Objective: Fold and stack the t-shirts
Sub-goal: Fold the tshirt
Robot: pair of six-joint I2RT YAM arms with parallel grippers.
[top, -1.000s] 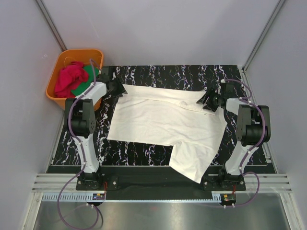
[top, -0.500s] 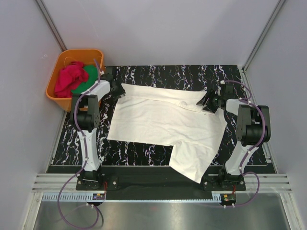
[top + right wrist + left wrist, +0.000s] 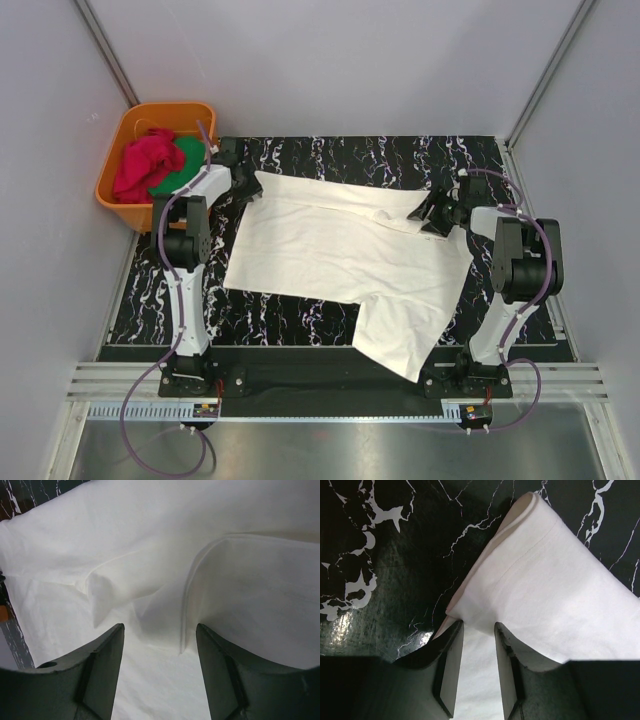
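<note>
The cream-white t-shirt [image 3: 340,250] lies spread on the black marbled mat [image 3: 380,155], its far edge folded over and one part hanging toward the near edge. My left gripper [image 3: 243,186] sits at the shirt's far left corner. In the left wrist view the left gripper [image 3: 478,625] stands open, its fingers either side of the folded cloth edge [image 3: 485,575]. My right gripper [image 3: 430,213] is low over the folded flap at the shirt's right end. There the right gripper [image 3: 160,627] is open wide, with a raised fold of cloth [image 3: 150,545] between its fingers. A red t-shirt [image 3: 140,165] lies crumpled in the tub.
An orange tub [image 3: 165,106] stands off the mat's far left corner, with a green cloth [image 3: 188,158] beside the red one inside. Grey walls close in on three sides. A metal rail [image 3: 330,395] runs along the near edge.
The left arm has swung its elbow in and straightened, nudging its gripper slightly toward the far side at the shirt's corner. The right gripper and the shirt have barely moved.
</note>
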